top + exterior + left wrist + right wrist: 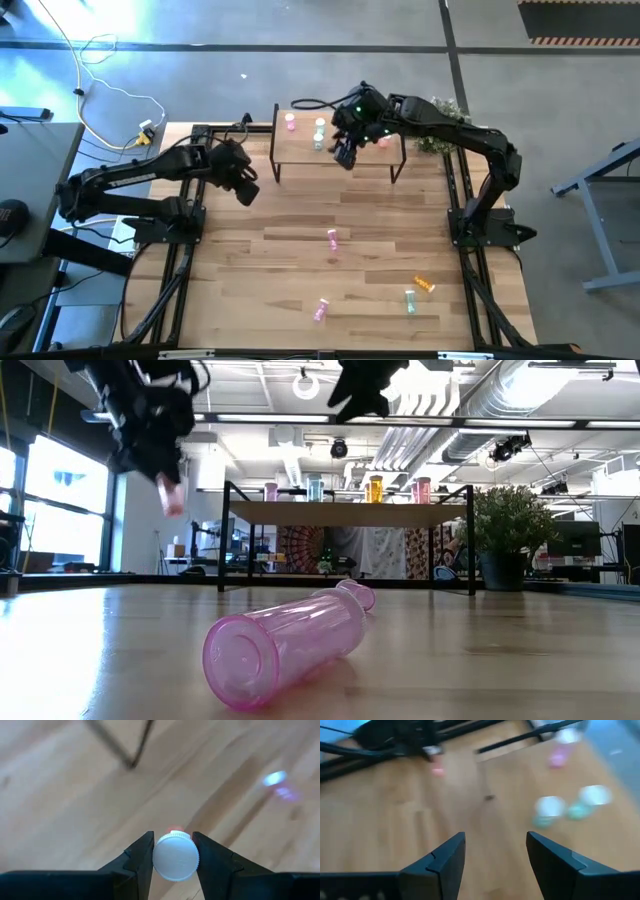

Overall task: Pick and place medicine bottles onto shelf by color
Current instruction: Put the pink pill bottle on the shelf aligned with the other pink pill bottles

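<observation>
My left gripper is shut on a small salmon-red medicine bottle with a white cap, high above the table's left half. My right gripper hovers open and empty over the shelf, a light-wood board on a black frame at the table's far side. Pink, pale green and salmon bottles stand upright on it. A pink bottle lies on its side mid-table, also seen from above. My left gripper pinches the bottle's white cap between its two fingers, one on each side of the cap's rim. The fingers slant downward from above. The bottle's body hangs below them, lifted well clear of the table.
Near the front edge lie another pink bottle, a green one and an orange one. A potted plant stands right of the shelf. Bare wood stretches between the shelf and the loose bottles.
</observation>
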Robot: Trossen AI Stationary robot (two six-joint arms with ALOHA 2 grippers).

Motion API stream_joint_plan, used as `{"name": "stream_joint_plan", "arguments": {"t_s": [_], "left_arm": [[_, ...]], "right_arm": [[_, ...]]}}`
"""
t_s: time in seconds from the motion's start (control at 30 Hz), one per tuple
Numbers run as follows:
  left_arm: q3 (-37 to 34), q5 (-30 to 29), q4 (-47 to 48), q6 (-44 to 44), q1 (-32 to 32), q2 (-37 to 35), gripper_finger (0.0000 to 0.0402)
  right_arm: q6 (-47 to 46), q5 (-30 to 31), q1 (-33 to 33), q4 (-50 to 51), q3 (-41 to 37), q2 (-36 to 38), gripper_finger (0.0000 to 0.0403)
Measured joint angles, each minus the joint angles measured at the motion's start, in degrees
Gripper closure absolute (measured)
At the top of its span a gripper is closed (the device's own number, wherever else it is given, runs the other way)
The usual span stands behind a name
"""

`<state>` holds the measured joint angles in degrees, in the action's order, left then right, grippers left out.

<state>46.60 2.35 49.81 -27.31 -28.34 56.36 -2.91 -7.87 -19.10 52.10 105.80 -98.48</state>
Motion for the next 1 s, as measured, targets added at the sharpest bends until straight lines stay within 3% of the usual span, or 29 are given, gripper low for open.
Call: {"name": "stream_joint_plan", "arguments": {"t_s": [0.13,0.5,0.73,1.0], "left_arm": [[3.0,0.6,-5.8,6.0,2.2,-0.9,0.0284],[8.9,3.2,-20.9,20.1,5.6,0.8,0.0284],[11.7,2.5,-30.5,23.2,8.1,5.5,0.0284],[16.4,0.9,-34.8,27.1,10.5,12.7,0.0284]], "right_arm": [[-2.3,-4.9,2.4,0.0,0.0,0.0,0.0201],[-1.1,-9.9,6.4,-5.4,0.0,0.0,0.0201],[4.4,-12.3,6.1,-9.1,0.0,0.0,0.0201],[10.6,-12.4,5.0,-8.7,0.0,0.0,0.0201]]}}
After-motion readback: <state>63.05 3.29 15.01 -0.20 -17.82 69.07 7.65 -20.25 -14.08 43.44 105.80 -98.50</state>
